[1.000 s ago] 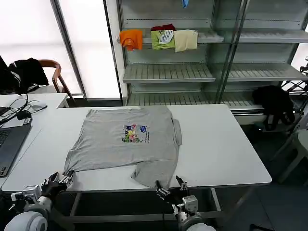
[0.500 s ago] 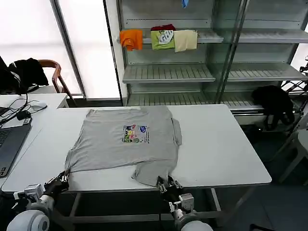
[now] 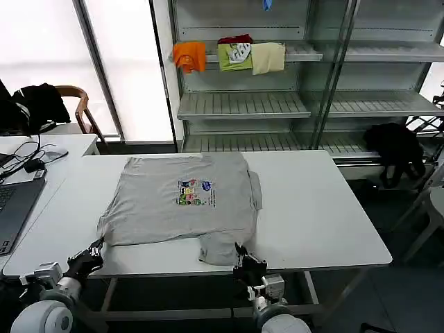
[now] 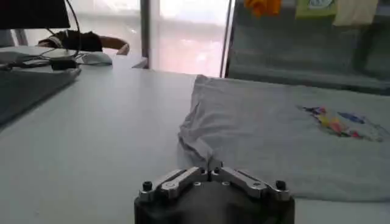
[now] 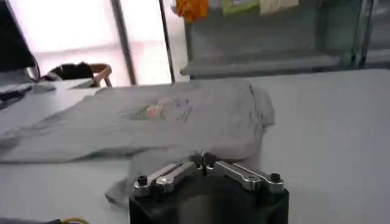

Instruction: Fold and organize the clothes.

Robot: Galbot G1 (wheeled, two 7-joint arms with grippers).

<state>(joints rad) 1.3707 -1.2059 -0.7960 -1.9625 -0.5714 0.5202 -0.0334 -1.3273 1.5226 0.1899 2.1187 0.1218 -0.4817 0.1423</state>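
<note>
A light grey short-sleeved shirt [image 3: 180, 205] with a small multicoloured chest print [image 3: 195, 192] lies spread on the white table [image 3: 312, 208], collar toward the right. My left gripper [image 3: 92, 257] is at the table's near edge, shut on the shirt's near left corner [image 4: 194, 146]. At the near edge further right, my right gripper [image 3: 244, 258] is shut on the shirt's near sleeve. The left wrist view shows the left gripper [image 4: 209, 171] pinching cloth. In the right wrist view the right gripper [image 5: 202, 160] is closed on grey fabric.
A laptop [image 3: 12, 208] and cables [image 3: 31, 161] lie on the side desk at left. Behind the table stands a shelf unit [image 3: 243, 104] with orange, green and cream folded garments [image 3: 230, 55]. A black garment [image 3: 395, 149] hangs at the right.
The right gripper went from open to shut on the sleeve. Both grippers moved slightly toward the shelves, lifting the shirt's near edge.
</note>
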